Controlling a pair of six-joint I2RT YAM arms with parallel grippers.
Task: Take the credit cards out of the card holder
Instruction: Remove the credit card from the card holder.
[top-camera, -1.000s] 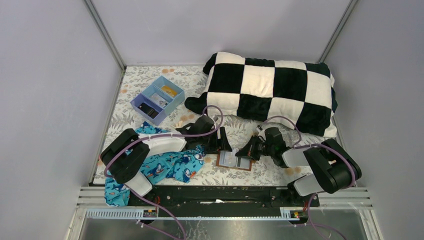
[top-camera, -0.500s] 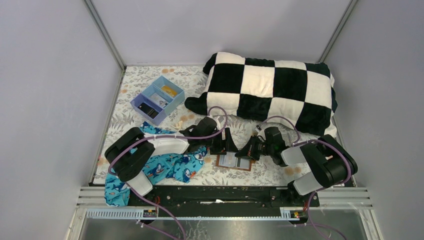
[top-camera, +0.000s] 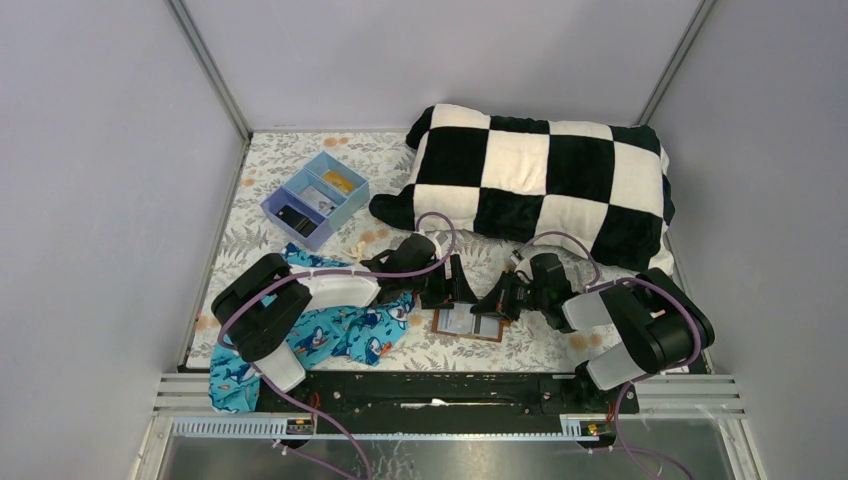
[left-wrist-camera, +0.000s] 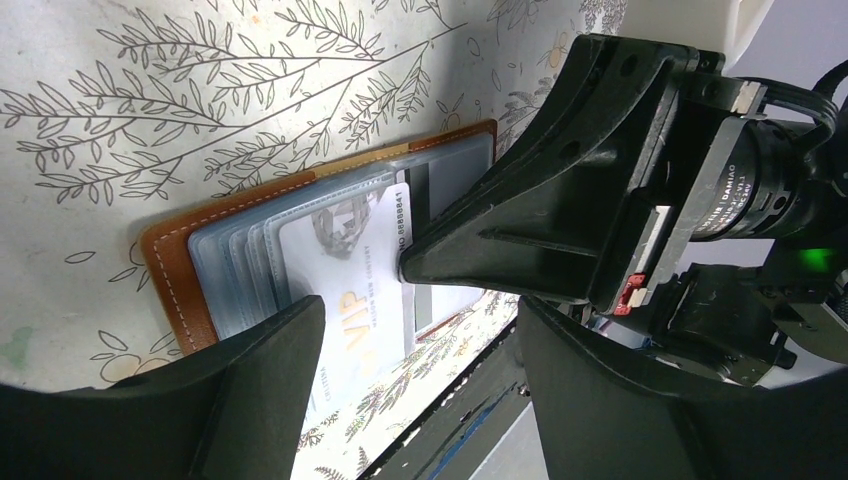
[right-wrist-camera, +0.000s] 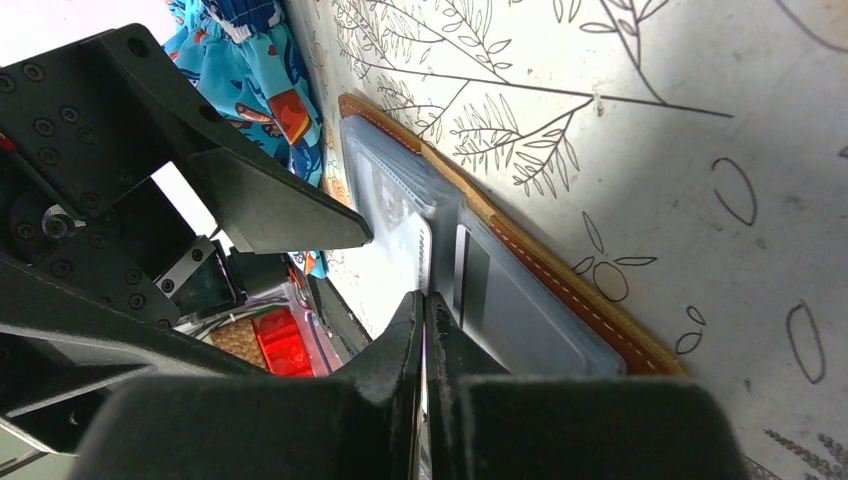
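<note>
The brown card holder (top-camera: 470, 334) lies open on the leaf-patterned tabletop between the two grippers, pale grey slots up; it also shows in the left wrist view (left-wrist-camera: 175, 270) and the right wrist view (right-wrist-camera: 590, 312). A white credit card marked VIP (left-wrist-camera: 350, 285) sticks partly out of a slot toward the hinge. My right gripper (top-camera: 488, 306) is low over the wallet's middle, its fingers (right-wrist-camera: 400, 340) pressed together on that card's edge (right-wrist-camera: 395, 262). My left gripper (top-camera: 452, 291) is open, its fingers (left-wrist-camera: 270, 370) astride the wallet's left half, holding nothing.
A blue divided tray (top-camera: 315, 198) with small items stands at the back left. A large black-and-white checkered pillow (top-camera: 540, 185) fills the back right. A blue patterned cloth (top-camera: 340, 335) lies under the left arm. Grey walls close in both sides.
My left gripper has moved a little right, closer over the wallet. The right gripper stays at the wallet's middle, almost still.
</note>
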